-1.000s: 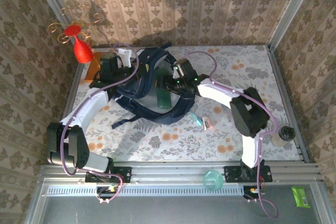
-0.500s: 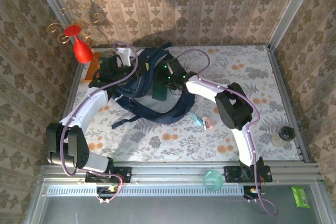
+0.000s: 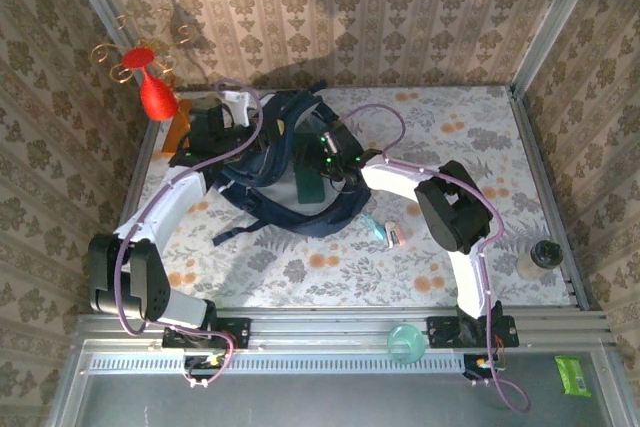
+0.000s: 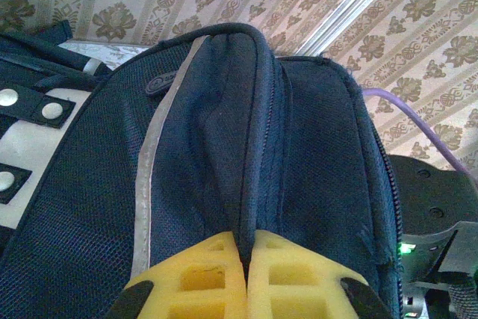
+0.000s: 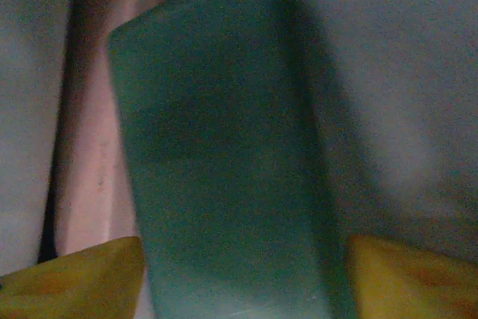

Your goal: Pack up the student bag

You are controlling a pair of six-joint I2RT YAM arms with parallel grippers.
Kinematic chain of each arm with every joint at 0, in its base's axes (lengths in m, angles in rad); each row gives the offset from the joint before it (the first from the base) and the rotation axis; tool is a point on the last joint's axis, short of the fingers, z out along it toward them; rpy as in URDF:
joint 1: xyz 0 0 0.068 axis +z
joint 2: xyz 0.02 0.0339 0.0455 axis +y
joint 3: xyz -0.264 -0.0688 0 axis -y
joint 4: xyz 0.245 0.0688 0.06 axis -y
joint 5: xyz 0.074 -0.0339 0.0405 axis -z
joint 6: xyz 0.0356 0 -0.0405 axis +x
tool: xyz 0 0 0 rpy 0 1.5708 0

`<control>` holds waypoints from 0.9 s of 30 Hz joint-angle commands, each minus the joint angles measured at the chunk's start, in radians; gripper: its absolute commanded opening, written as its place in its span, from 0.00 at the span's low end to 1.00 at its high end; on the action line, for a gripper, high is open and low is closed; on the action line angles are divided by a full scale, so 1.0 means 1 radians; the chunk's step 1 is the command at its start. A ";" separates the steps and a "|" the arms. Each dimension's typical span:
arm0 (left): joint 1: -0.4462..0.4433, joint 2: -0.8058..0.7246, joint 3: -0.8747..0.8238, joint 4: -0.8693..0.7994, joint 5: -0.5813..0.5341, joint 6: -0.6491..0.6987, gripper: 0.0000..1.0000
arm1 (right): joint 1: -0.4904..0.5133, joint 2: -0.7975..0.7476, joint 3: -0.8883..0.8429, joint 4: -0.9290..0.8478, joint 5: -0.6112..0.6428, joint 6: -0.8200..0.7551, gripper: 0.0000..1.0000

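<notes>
The left claw [image 4: 245, 263] is pinched tight on a ridge of the student bag [image 3: 283, 112], which slumps near the table's [image 3: 470, 147] far edge, left of centre. If that limp, woven navy fabric slips free, the mouth could sag and jam the smooth, flat rectangular green box [image 5: 224, 147] clamped in the right claw [image 5: 246, 282].

1. The table [image 3: 470, 147], covered in a floral cloth, is carrying everything.
2. The student bag [image 3: 290, 112] is lying on its far-left part.
3. A small teal-and-pink item [image 3: 388, 232] is lying just beside the bag's near-right edge.
4. A dark-lidded jar [image 3: 543, 255] is standing at the right edge.
</notes>
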 commanded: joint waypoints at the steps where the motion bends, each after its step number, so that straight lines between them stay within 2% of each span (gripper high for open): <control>1: 0.002 -0.028 0.026 0.090 0.034 -0.003 0.00 | -0.005 -0.004 0.002 0.035 -0.016 -0.013 0.58; 4: -0.005 -0.028 0.021 0.088 0.034 -0.001 0.00 | -0.002 0.026 0.039 0.056 -0.006 0.000 0.45; 13: -0.038 -0.050 -0.038 0.078 0.006 0.020 0.00 | 0.000 0.099 0.151 0.133 0.096 0.112 0.36; 17: -0.044 -0.048 -0.047 0.079 0.005 0.017 0.00 | 0.005 0.144 0.209 0.149 0.101 0.145 0.35; 23: -0.045 -0.050 -0.045 0.090 -0.062 -0.009 0.00 | 0.012 0.172 0.256 0.153 0.071 0.149 0.34; 27: -0.044 -0.050 -0.049 0.104 -0.084 -0.027 0.00 | 0.011 0.100 0.188 0.151 0.051 0.082 0.42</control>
